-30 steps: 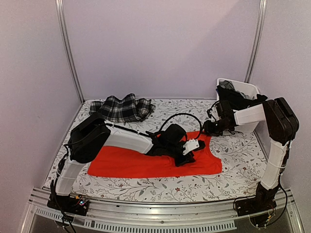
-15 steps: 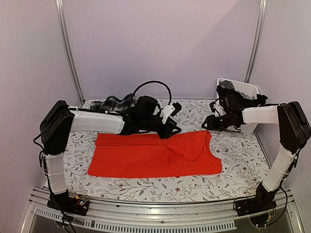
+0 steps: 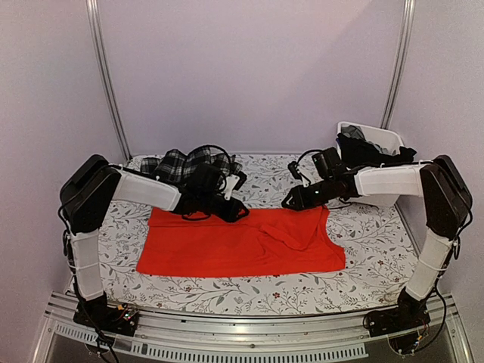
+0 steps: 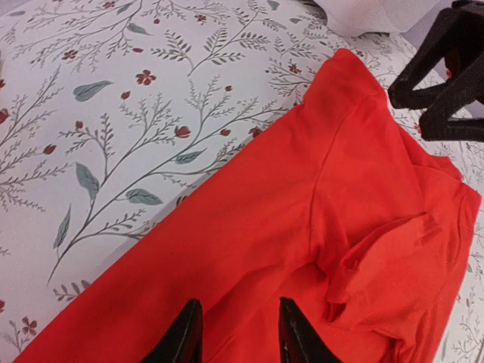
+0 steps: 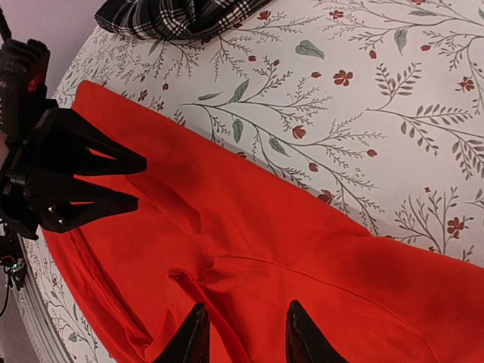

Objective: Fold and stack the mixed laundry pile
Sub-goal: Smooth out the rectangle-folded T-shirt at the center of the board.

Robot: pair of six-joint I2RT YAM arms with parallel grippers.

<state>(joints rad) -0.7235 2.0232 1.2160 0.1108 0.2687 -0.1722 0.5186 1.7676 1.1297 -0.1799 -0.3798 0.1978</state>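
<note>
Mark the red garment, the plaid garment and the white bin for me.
red garment (image 3: 219,246): top external view, flat middle panel.
plaid garment (image 3: 175,163): top external view, bunched left half.
white bin (image 3: 389,136): top external view, far right rim.

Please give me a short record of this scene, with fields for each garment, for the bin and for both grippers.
orange-red garment: spread on the floral tablecloth, with a rumpled fold toward its right side
plaid garment: bunched at the far left of the table, not folded
dark garments: heaped in the white bin, far right
left gripper: open, over the far edge of the orange-red garment
right gripper: open, over the same edge, facing the left gripper
contact with cloth: cannot tell
</note>
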